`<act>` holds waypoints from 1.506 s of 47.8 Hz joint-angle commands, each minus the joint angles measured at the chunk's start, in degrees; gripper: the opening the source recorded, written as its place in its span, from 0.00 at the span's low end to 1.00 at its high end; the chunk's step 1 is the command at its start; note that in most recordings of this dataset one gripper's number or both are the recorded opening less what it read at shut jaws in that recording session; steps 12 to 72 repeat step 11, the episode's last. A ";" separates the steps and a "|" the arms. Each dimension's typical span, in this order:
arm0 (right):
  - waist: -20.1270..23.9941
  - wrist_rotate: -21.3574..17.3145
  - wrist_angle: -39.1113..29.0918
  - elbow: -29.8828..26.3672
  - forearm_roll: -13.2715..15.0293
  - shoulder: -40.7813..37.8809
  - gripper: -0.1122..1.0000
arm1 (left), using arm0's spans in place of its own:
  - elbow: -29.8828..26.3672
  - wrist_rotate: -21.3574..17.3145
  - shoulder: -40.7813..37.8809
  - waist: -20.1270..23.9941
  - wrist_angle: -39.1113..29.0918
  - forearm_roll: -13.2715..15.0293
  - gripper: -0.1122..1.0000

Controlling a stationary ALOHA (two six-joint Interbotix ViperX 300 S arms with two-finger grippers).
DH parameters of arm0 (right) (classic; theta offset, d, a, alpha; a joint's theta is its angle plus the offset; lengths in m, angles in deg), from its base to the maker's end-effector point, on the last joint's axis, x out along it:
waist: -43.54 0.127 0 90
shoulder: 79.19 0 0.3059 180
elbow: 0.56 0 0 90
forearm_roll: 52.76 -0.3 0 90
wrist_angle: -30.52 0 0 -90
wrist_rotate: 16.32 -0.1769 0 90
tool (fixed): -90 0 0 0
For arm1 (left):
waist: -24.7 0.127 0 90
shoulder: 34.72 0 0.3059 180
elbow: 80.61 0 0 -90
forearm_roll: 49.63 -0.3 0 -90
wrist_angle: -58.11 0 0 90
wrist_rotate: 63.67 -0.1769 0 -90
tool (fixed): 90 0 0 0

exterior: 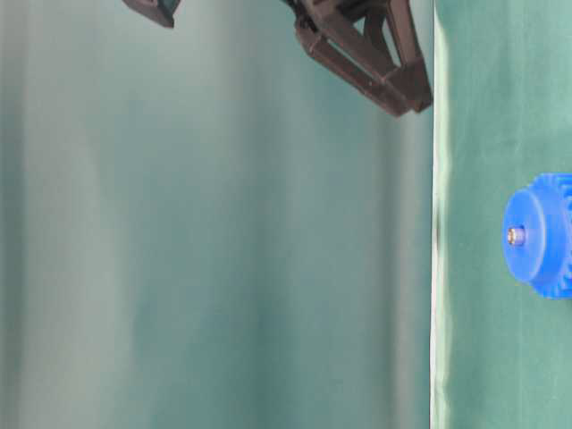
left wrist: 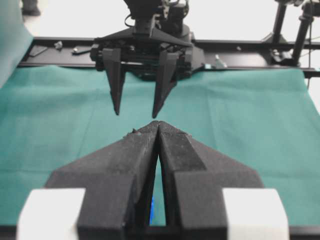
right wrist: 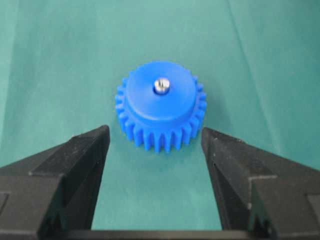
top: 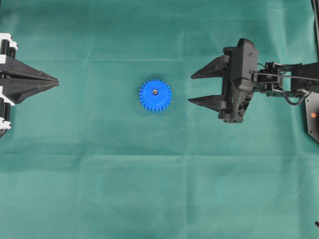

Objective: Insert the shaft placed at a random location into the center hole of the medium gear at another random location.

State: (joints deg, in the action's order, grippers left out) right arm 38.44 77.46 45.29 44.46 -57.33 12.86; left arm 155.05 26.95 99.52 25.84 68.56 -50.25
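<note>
With the shaft sitting in the medium gear, the empty, spread right gripper is risking nudging it; the left gripper is resting pressed together

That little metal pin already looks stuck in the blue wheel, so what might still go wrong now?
The small silvery metal pin stands proud of the bright blue toothed plastic gear; perhaps it is not fully seated and could tip out if jostled. The open right end effector has its fingers pointing at the gear, so a forward move might shove it across the green cloth.
</note>
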 commanded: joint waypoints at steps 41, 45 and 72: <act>0.09 -0.09 -0.97 -0.09 -0.18 1.58 0.78 | -1.32 0.09 -0.18 0.00 -0.18 -0.18 0.10; 0.09 -0.09 -0.97 -0.09 -0.18 1.58 0.78 | -1.32 0.09 -0.18 0.00 -0.18 -0.18 0.10; 0.09 -0.09 -0.97 -0.09 -0.18 1.58 0.78 | -1.32 0.09 -0.18 0.00 -0.18 -0.18 0.10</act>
